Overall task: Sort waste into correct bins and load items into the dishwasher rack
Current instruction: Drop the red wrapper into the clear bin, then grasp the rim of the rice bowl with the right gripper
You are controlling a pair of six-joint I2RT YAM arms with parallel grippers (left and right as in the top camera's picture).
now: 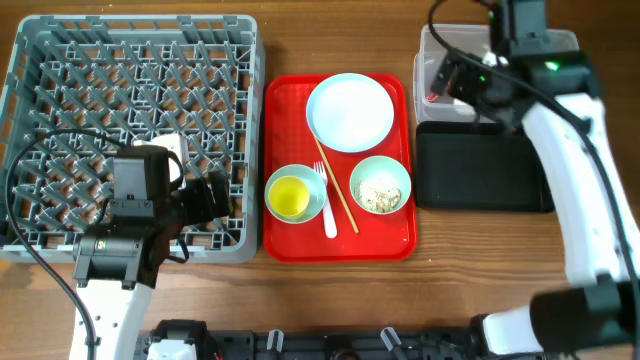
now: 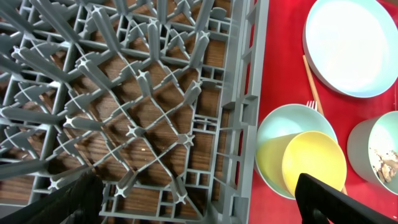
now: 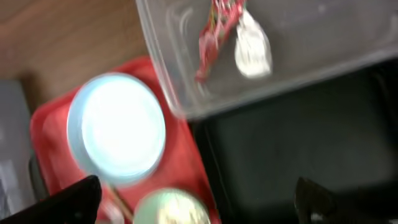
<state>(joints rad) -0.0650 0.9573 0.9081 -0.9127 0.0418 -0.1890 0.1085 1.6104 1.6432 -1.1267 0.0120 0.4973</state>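
Diagonally, chopsticks cross the red tray, upper end beside plate, left fingers wide, right fingers wide

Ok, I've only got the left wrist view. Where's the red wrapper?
Observer: The wrapper lies in the clear tub, next to a white scrap.
Operator: And where's the right tool?
Observer: The right tool hangs open above that tub.
Operator: Is there a second bin?
Observer: Yes, a black tray sits beside the tub on the robot's side, right of the red tray.
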